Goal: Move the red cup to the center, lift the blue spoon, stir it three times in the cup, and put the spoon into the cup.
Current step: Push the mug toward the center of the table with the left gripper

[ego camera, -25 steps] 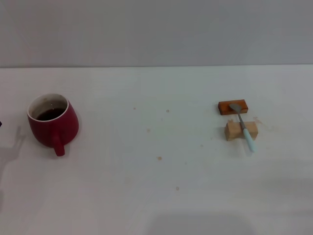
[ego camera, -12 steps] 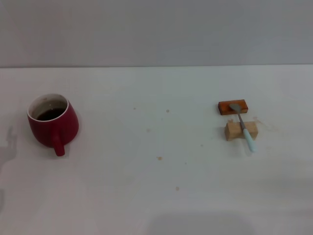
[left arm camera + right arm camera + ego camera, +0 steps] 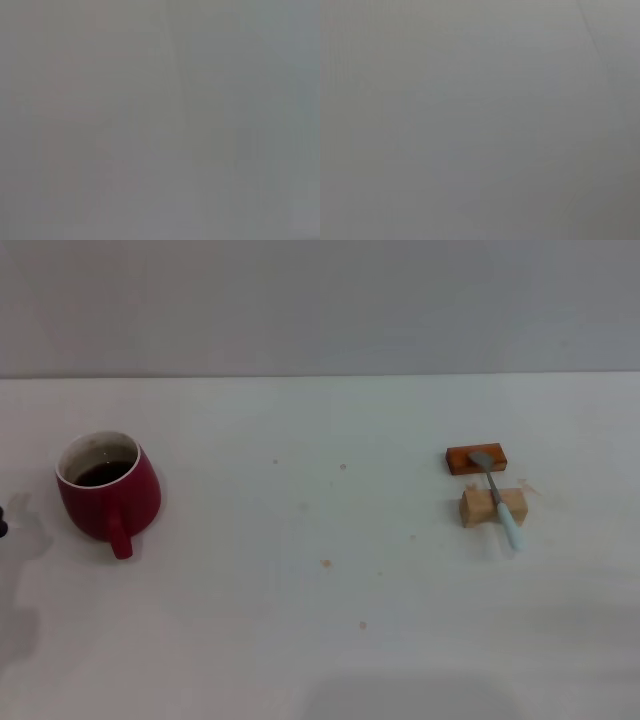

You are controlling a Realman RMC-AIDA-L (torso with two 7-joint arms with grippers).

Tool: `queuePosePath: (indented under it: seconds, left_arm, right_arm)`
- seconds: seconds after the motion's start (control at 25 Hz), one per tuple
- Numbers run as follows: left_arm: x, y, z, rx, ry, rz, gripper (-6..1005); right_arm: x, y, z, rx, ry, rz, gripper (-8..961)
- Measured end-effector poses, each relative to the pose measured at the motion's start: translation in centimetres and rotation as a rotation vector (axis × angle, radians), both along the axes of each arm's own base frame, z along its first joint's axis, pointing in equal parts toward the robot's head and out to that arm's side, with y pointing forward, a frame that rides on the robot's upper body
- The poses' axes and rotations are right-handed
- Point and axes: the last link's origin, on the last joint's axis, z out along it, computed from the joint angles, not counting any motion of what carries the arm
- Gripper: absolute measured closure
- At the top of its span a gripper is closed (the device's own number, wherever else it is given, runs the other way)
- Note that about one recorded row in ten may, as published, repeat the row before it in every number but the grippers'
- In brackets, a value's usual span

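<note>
A plain white worktop point(image 3: 320, 640), lightly speckled with brown stains, runs back to a pale grey wall.

Near to far: the front of the worktop carries only a few stains. In the middle band, far on the robot's left, stands the dark red, pot-bellied ceramic mug point(image 3: 107, 494), the red cup of the task, upright, white inside with dark liquid at the bottom, loop handle turned toward the viewer. It is well apart from the centre. At the left edge beside it a small dark sliver point(image 3: 3, 529) shows, possibly part of the left arm; the left hand's state cannot be told. The right hand is out of view, and both wrist views show only blank grey.

On the right, the slim blue spoon point(image 3: 497, 495), grey metal bowl and pale blue handle, lies bridged across a pale wooden block point(image 3: 492, 507), its bowl resting on an orange-brown rectangular block point(image 3: 476, 459) behind.

Risks: gripping the rounded mug off-centre could tip it and spill; a glancing approach could knock the perched spoon off its blocks.
</note>
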Motion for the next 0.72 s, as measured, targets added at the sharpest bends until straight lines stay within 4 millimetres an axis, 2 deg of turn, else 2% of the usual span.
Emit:
queuePosePath:
  seconds: [0.16, 0.32, 0.72]
  left_arm:
    - [0.2, 1.2, -0.5, -0.048, 0.107, 0.016, 951]
    - [0.3, 1.4, -0.6, -0.052, 0.126, 0.015, 973]
    - [0.8, 3.1, -1.3, -0.121, 0.310, 0.021, 995]
  right_arm:
    - [-0.1, 0.0, 0.1, 0.007, -0.001, 0.004, 268]
    - [-0.3, -0.1, 0.3, 0.020, -0.004, 0.016, 268]
    - [-0.3, -0.4, 0.2, 0.020, -0.008, 0.018, 268]
